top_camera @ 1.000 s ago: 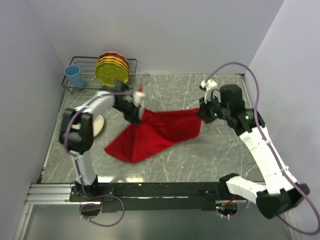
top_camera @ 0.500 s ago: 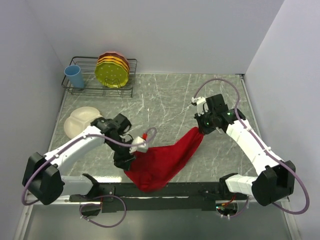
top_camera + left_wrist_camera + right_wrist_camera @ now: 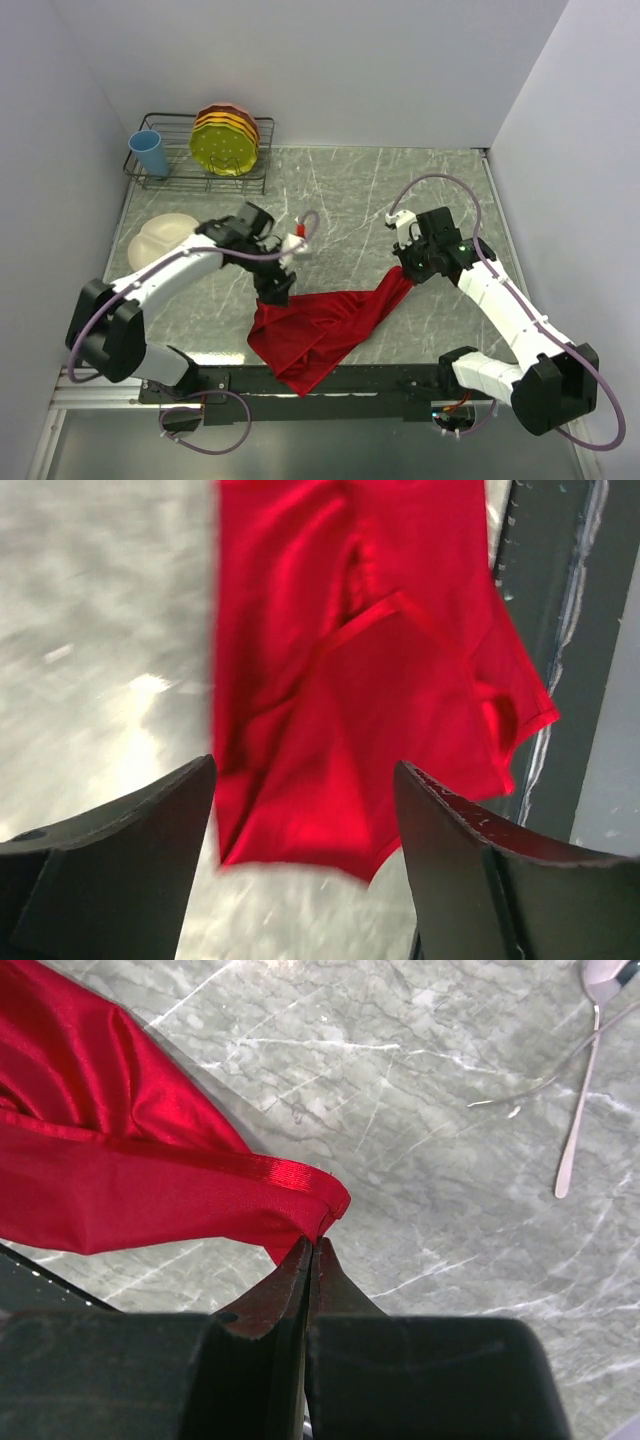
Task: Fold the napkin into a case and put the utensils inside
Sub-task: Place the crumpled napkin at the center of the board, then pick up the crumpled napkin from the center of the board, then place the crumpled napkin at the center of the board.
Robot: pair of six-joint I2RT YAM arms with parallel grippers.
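Note:
The red napkin [image 3: 318, 330] lies crumpled near the table's front edge, one corner lifted to the right. My right gripper [image 3: 405, 266] is shut on that hemmed corner [image 3: 325, 1200], well above the marble. My left gripper [image 3: 276, 287] hangs open over the napkin's left part [image 3: 340, 680], with nothing between its fingers [image 3: 130, 840]. In the right wrist view, the utensils lie on the marble beyond the held corner: a silver spoon [image 3: 585, 1080] and, next to it, a thin fork [image 3: 540, 1085]. The right arm hides them in the top view.
A cream divided plate [image 3: 155, 238] sits at the left. At the back left, a wire rack [image 3: 170, 172] holds yellow and orange plates [image 3: 228, 142], with a blue cup [image 3: 148, 152] beside them. The napkin's lower tip overlaps the black rail [image 3: 400, 378] at the front edge.
My left gripper has opened and let go of the napkin, then drawn back from the front edge. The cloth has slumped onto the table. My right gripper keeps its corner.

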